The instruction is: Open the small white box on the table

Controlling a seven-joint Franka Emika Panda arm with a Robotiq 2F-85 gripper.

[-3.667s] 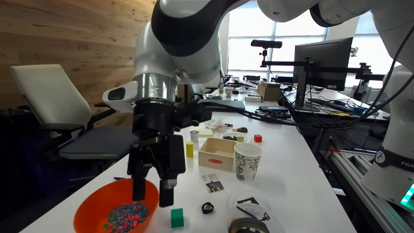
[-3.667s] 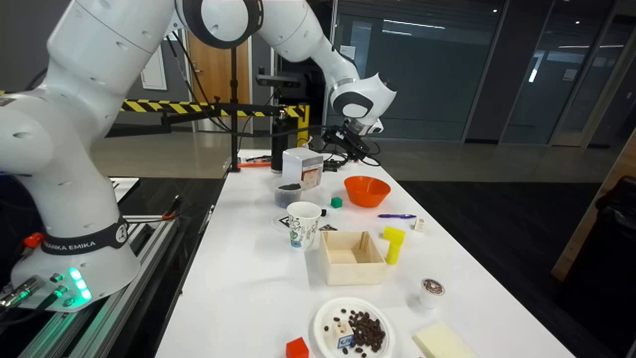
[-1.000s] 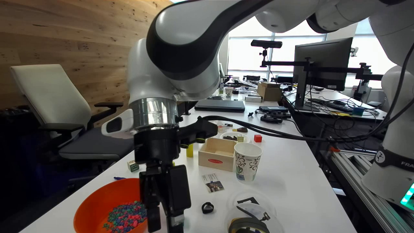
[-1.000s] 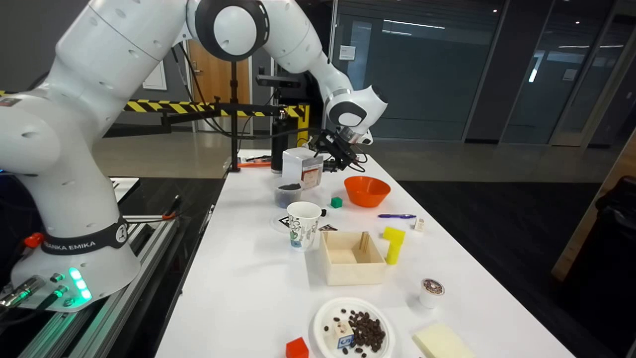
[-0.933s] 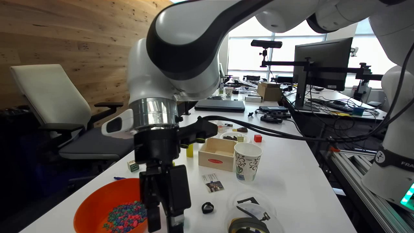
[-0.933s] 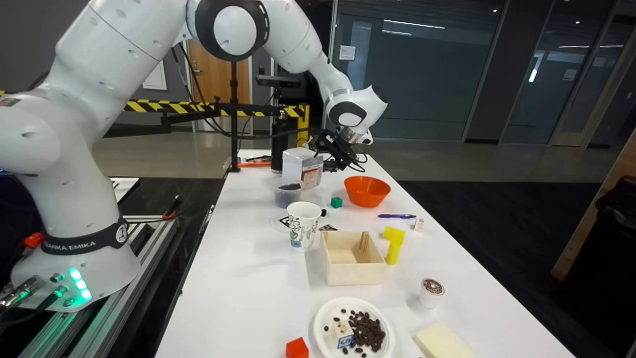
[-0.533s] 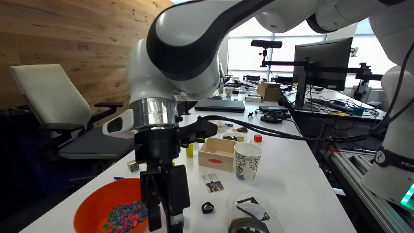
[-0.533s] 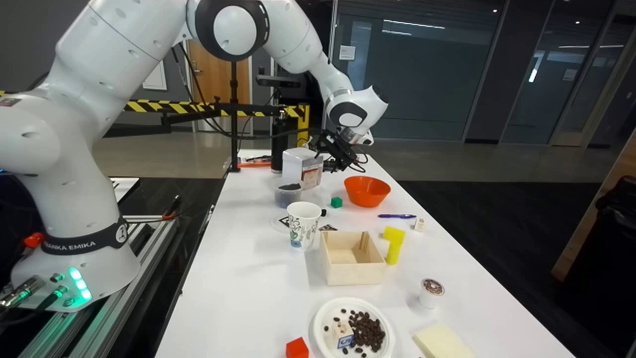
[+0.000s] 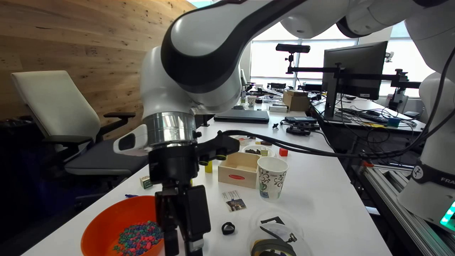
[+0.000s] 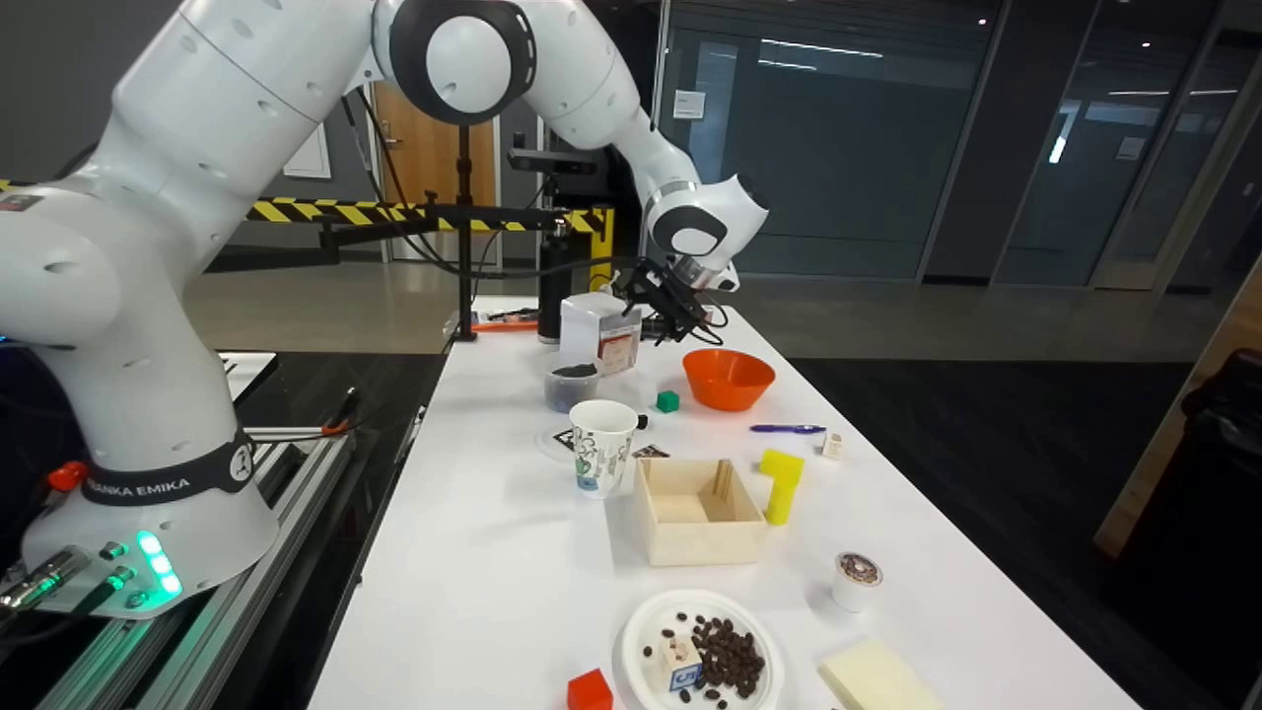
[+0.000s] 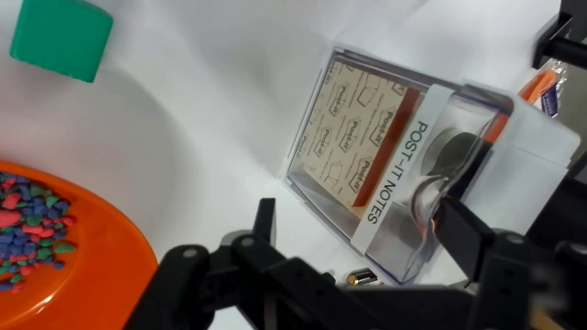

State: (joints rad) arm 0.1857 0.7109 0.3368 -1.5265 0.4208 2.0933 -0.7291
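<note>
Gripper [image 11: 357,217] spread wide above the table [image 11: 229,151]. In the wrist view the small white box [image 11: 406,167] sits between one and two o'clock from the gripper's centre, clear face labelled POST-IT NOTES; a fingertip [image 11: 460,227] overlaps its edge, whether touching I cannot tell. Battery [image 11: 361,277] at six, orange bowl [image 11: 110,263] of coloured bits [image 11: 27,229] at nine, green block [image 11: 62,39] at ten. In an exterior view, paper cup [image 10: 602,449] at six o'clock from the white box, wooden crate [image 10: 705,544] at five.
</note>
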